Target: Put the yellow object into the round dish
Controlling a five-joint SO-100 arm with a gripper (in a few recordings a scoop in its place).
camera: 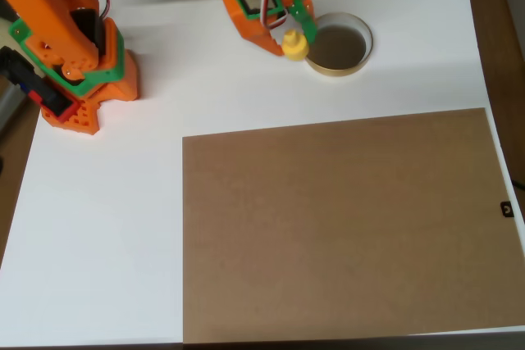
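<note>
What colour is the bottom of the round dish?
Dark grey-brown, inside a tan rim, seen in the overhead view on the round dish.

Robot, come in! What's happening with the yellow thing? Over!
Tool shut on yellow object. Object at the left rim of the round dish, not inside yet. Nothing in the way; brown board lies nearer the camera, apart. Over.

From my overhead view, the round dish [339, 43] sits near the table's [98, 227] far edge, right of centre. The yellow object [294, 44] is just beside its left rim, outside it, between the gripper's [289, 41] fingers. A board [344, 223] lies nearer me, well apart from the dish
</note>
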